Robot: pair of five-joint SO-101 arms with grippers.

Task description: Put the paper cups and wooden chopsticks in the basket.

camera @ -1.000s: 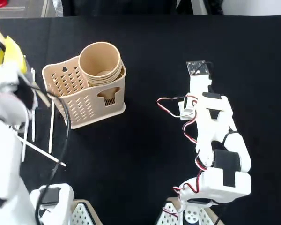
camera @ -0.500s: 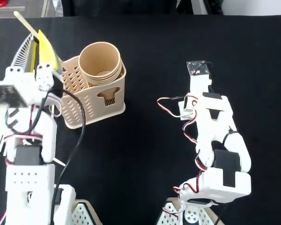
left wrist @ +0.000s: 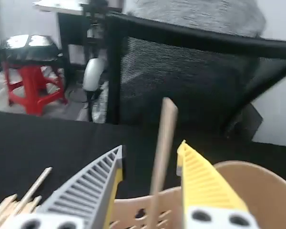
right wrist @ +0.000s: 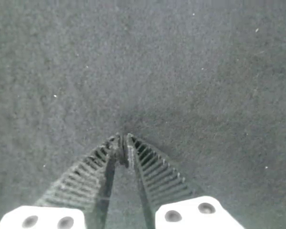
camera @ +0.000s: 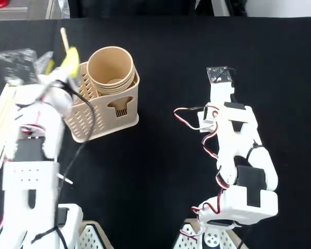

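Observation:
A beige slotted basket (camera: 101, 111) stands left of the table's middle, with a stack of paper cups (camera: 110, 65) upright in its right half. My left gripper (camera: 59, 57) hovers over the basket's left rim, open around a wooden chopstick (camera: 64, 35) that sticks up past its fingertips. In the left wrist view the chopstick (left wrist: 163, 129) rises between the grey and yellow fingers of the left gripper (left wrist: 150, 150), close to the yellow one, above the basket rim (left wrist: 131, 212) and beside the cups (left wrist: 257, 191). My right gripper (camera: 220, 74) rests shut on the cloth, empty (right wrist: 122, 138).
Several loose chopsticks (camera: 1, 122) lie fanned at the table's left edge (left wrist: 19, 200), and one more (camera: 65, 179) pokes out beside the left arm. That arm's black cable (camera: 85, 129) hangs across the basket's front. Bare black cloth separates the basket from the right arm.
My left arm has swung from the table's left edge rightward to the basket, carrying the chopstick along. The right arm, the basket and the cups have stayed put.

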